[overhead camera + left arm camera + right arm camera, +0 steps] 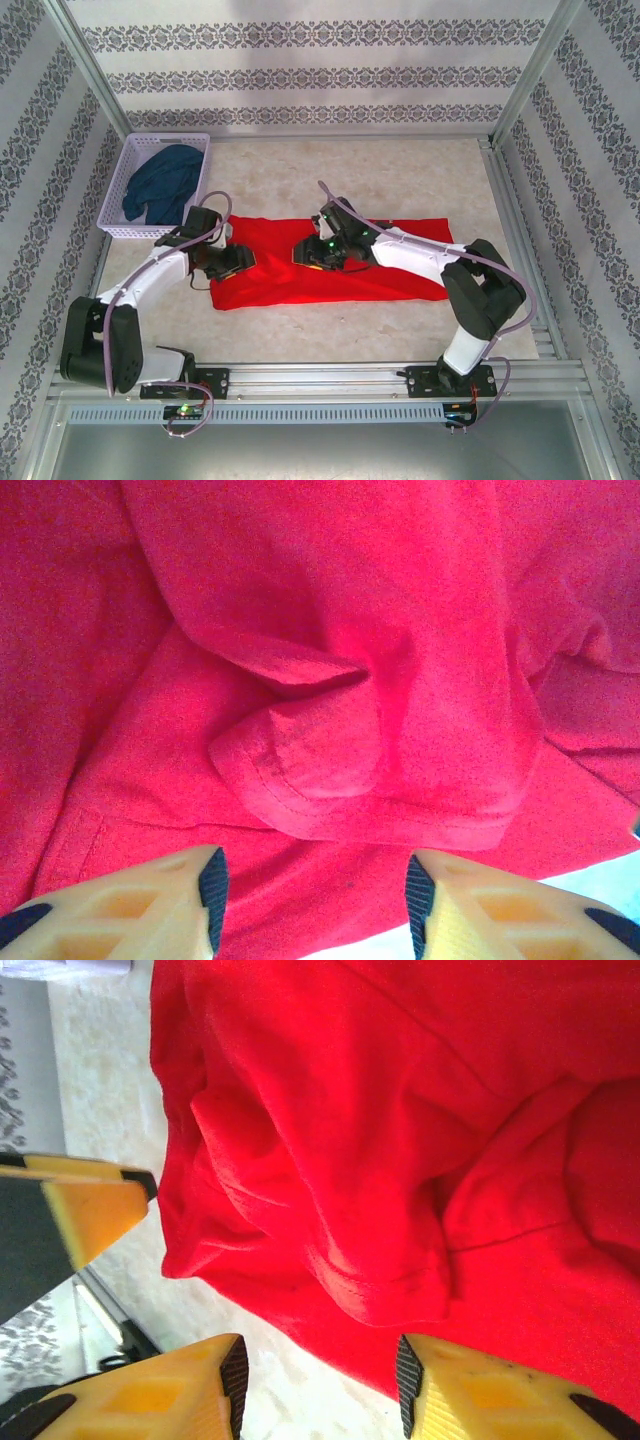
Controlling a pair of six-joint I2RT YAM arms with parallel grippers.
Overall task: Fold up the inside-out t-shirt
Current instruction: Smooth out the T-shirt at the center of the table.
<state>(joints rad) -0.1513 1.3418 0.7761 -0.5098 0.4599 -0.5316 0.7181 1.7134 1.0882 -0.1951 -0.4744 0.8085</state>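
Lying flat across the middle of the desk point(400, 170), the inside-out t-shirt point(290, 285) forms a long red band running left to right, with plain red on the side that shows. The left gripper point(232, 262) sits at the shirt's left end, and the right gripper point(308, 253) is over the cloth a little left of its middle. The two are near each other but apart, and from above I cannot tell whether either touches the fabric. In the left wrist view the left gripper point(312, 885) has its jaws released. The orange fingers point(150, 900) stand apart with nothing pinched between them. Beyond their tips the t-shirt point(330, 630) is bunched into soft folds, with a stitched hem point(300, 790) curling over on itself. A pale sliver of desk point(600, 885) shows at the lower right. In the right wrist view the right gripper point(320, 1375) is likewise released, its yellow fingers point(500, 1395) parted around a gap where only desk and the shirt's edge lie. The t-shirt point(400, 1110) is rumpled there, its folded edge lying on the pale desk point(100, 1080). At the far left of the desk stands a lavender basket point(115, 185) holding a dark blue garment point(165, 180), off the shirt's left end.
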